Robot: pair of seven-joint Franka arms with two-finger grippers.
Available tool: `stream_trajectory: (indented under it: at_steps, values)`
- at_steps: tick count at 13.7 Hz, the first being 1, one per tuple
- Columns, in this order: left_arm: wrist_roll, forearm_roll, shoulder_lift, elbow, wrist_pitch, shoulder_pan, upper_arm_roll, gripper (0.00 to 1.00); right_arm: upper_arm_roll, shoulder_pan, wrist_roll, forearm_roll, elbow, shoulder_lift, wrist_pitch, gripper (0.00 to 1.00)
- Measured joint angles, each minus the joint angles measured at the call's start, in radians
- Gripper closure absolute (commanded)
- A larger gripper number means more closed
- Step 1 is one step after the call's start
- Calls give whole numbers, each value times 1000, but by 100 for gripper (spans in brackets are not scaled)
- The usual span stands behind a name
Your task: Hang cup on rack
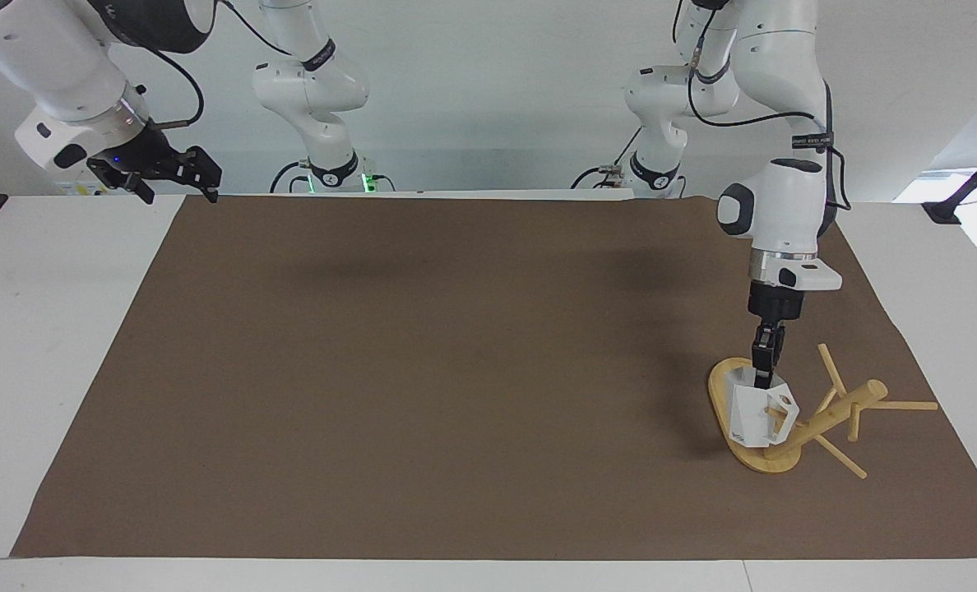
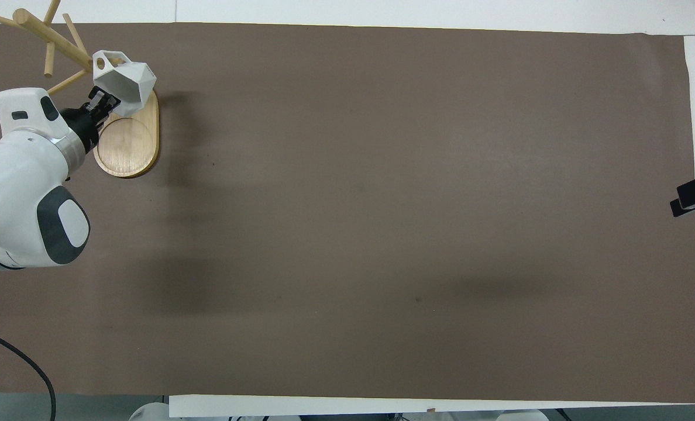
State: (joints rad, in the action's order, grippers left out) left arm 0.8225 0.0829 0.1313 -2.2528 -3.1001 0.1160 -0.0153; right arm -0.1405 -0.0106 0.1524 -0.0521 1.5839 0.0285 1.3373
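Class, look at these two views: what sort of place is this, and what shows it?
Probably a robotics lab test bench: two robot arms mounted at a white table, a plain brown mat, and only a cup and rack as props.

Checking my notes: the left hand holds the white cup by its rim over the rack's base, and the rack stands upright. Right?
Right: the rack stands upright, as the facing view shows. The left hand does hold the cup by its rim.

A brown mat [image 1: 423, 370] covers most of a white table [image 1: 53, 345] — its bare edges show all round — under a plain pale wall [image 1: 488, 90].
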Motion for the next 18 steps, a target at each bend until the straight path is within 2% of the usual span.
stream_trajectory:
  at_steps: [1,2,3,6,7,9,10,11,14,16,18]
  values:
    - [0,0,0,1,4,-4,0,78,0,0,0,0,0,0,0,0]
    - [0,0,0,6,17,-7,0,67,0,0,0,0,0,0,0,0]
    - [0,0,-1,12,41,-8,0,62,0,0,0,0,0,0,0,0]
    - [0,0,-1,21,73,-11,0,58,0,0,0,0,0,0,0,0]
    - [0,0,-3,21,87,-12,0,50,0,0,0,0,0,0,0,0]
    - [-1,0,-27,21,171,-13,0,15,0,0,0,0,0,0,0,0]
    - [-7,0,-56,23,258,-15,0,4,0,0,0,0,0,0,0,0]
    - [-27,0,-97,25,366,-19,1,1,0,0,0,0,0,0,0,0]
    - [-185,0,-229,63,733,-68,5,1,0,0,0,0,0,0,0,0]
    - [-351,-1,-274,161,1008,-105,8,1,0,0,0,0,0,0,0,0]
    - [-509,-10,-267,307,1259,-136,10,1,0,0,0,0,1,0,0,0]
